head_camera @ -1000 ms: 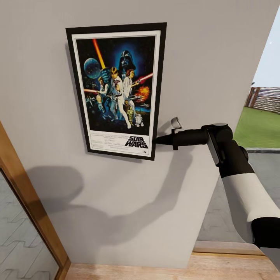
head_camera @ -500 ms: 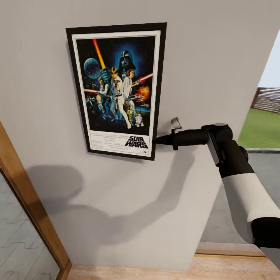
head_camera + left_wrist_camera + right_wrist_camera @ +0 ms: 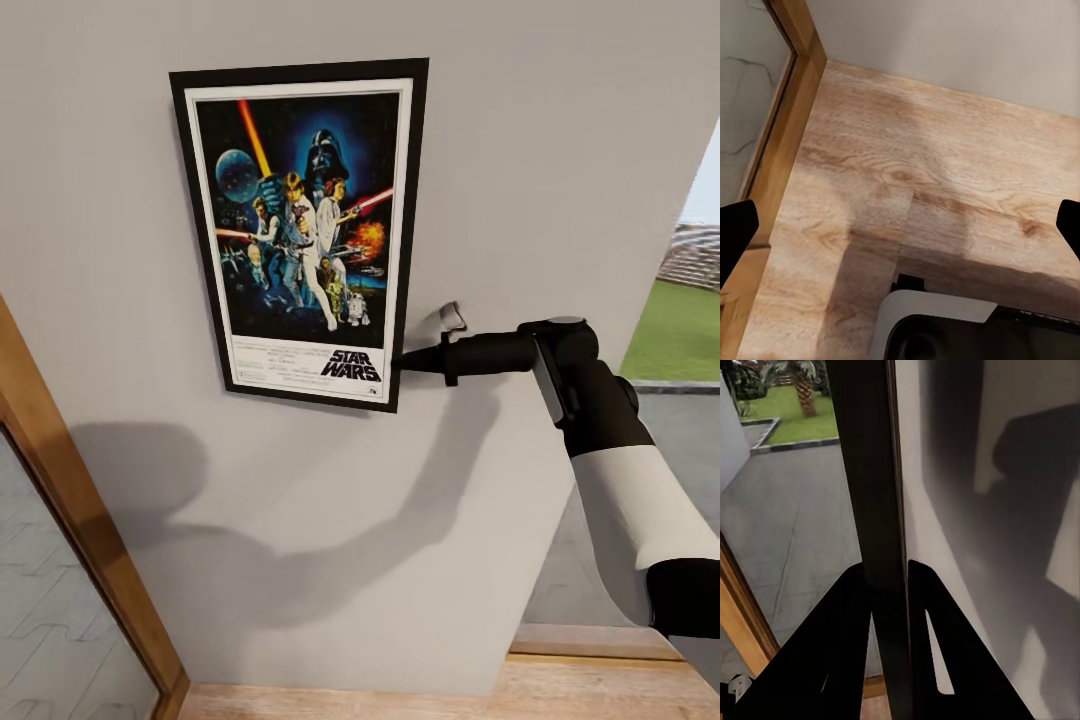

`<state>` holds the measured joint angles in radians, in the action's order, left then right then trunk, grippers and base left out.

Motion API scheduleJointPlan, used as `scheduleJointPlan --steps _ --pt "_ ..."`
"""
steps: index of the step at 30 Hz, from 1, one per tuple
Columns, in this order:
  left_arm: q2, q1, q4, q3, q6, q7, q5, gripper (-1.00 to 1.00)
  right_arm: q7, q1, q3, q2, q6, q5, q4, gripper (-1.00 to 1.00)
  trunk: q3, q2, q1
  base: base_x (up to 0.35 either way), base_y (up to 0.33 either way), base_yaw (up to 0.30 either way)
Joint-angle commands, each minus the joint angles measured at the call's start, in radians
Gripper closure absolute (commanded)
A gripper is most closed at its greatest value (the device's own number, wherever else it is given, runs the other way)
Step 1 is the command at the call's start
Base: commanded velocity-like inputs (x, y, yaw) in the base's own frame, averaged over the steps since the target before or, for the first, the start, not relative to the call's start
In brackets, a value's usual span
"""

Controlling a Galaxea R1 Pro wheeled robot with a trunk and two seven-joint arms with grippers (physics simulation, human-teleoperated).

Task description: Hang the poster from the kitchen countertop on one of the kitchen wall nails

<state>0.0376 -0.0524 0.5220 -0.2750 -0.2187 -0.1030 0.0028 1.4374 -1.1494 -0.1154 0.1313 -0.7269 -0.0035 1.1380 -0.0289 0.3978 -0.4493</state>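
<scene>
Head view shows the poster upright against the pale grey wall, its lower right frame edge clamped by the right pincer. Right wrist view has both black fingers pressed on the dark frame edge. Left wrist view looks down on the wood floor, the left pincer spread wide apart.

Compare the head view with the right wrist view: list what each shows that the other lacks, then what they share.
Head view alone: the poster's printed front with its STAR WARS logo, the right arm, and its shadow on the wall. Right wrist view alone: the right gripper's fingers closed on either side of the frame's black edge, seen edge-on. Shared: the poster, the right gripper, the pale wall, and grass outside.
</scene>
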Motion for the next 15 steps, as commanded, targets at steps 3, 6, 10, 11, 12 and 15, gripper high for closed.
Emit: scheduleJointPlan --steps 3,6,10,11,12,15 --pt "-0.001 0.000 0.001 -0.006 -0.001 -0.009 0.000 -1.00 0.005 -0.001 -0.001 0.001 -0.014 -0.001 0.000 1.00 -0.002 0.002 -0.001 0.000 0.008 0.000" --pt "-0.001 0.000 0.001 -0.006 -0.001 -0.009 0.000 -1.00 0.005 -0.001 -0.001 0.001 -0.014 -0.001 0.000 1.00 -0.002 0.002 -0.001 0.000 0.016 0.000" --pt "0.005 0.000 0.001 -0.006 -0.001 -0.009 0.000 -1.00 0.005 -0.001 -0.001 0.001 -0.014 -0.001 0.000 1.00 -0.002 0.002 -0.001 0.000 0.054 0.000" --pt "0.006 0.000 0.001 -0.006 -0.001 -0.009 0.000 -1.00 0.005 -0.001 -0.001 0.001 -0.014 -0.001 0.000 1.00 -0.002 0.002 -0.001 0.000 0.028 0.000" --pt "0.008 0.000 0.001 -0.006 0.000 -0.009 0.000 -1.00 0.005 -0.001 -0.001 0.001 -0.014 -0.001 0.000 1.00 -0.002 0.002 -0.001 0.000 0.018 0.000" --pt "0.010 0.000 0.001 -0.006 0.000 -0.009 0.000 -1.00 0.005 -0.001 -0.001 0.001 -0.014 -0.001 0.000 1.00 -0.002 0.002 -0.001 0.000 0.010 0.000"
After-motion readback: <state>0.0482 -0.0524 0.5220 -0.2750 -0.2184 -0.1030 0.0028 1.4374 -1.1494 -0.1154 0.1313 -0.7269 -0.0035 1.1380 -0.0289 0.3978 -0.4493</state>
